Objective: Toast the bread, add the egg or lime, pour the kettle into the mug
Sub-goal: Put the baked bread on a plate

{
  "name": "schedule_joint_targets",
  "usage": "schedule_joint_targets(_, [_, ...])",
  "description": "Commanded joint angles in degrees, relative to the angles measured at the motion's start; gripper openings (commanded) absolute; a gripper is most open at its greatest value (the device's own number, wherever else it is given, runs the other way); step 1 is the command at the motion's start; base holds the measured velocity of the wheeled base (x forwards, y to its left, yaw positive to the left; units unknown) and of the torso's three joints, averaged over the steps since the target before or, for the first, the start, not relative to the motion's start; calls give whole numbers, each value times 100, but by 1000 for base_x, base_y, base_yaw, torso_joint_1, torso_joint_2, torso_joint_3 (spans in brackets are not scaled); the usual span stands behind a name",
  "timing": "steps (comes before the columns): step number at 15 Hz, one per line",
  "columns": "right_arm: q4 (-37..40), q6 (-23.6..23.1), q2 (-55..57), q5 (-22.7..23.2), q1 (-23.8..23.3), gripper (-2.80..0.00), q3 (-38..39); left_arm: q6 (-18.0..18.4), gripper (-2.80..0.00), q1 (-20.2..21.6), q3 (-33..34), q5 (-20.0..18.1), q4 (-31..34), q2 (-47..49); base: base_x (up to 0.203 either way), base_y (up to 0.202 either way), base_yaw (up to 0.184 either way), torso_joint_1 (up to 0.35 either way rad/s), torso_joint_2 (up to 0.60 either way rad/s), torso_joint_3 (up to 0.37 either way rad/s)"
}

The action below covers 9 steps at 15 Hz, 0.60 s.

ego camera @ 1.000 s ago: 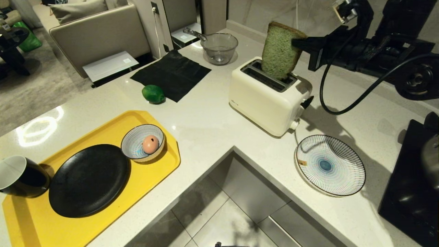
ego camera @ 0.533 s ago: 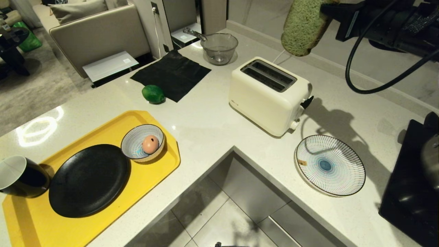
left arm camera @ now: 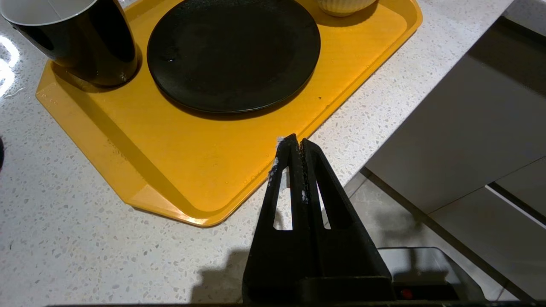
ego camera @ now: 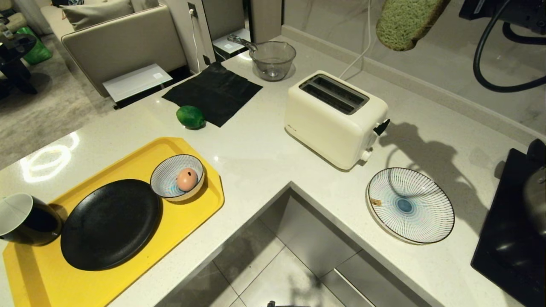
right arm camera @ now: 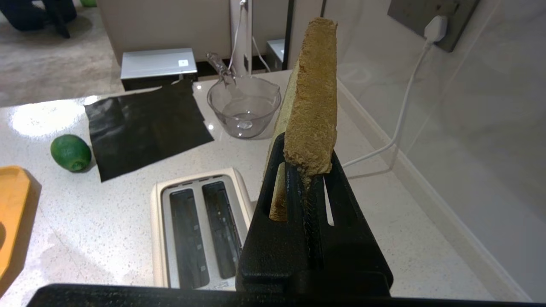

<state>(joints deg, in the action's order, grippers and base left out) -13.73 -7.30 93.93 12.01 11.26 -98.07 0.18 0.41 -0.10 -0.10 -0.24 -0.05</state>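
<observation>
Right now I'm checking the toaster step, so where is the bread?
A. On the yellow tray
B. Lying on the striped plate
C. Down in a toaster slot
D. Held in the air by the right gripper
D: the right gripper is shut on the bread, held above the toaster, whose slots are empty.

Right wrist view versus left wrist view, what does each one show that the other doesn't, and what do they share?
Only the right wrist view shows the right gripper shut on the bread, held above the toaster, whose two slots are empty, with the lime, black cloth and glass bowl beyond. Only the left wrist view shows the left gripper, fingers shut and empty, above the near edge of the tray, plus the black plate and mug. Both show the pale countertop and yellow tray.
</observation>
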Motion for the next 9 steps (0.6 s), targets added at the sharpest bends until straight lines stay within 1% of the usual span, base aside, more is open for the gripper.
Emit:
schedule_joint_targets(1, [77, -8, -131, -64, -10, -280, -50, -1, -280, 2, 1, 1, -2, -4, 0, 0, 0, 0, 0, 0])
schedule_joint_targets(3, [186, -8, -156, -76, -10, -280, -63, -1, -280, 2, 1, 1, -2, 3, 0, 0, 0, 0, 0, 0])
schedule_joint_targets(9, [195, -26, -208, -94, -10, -280, -64, -1, -280, 2, 1, 1, -2, -4, 0, 0, 0, 0, 0, 0])
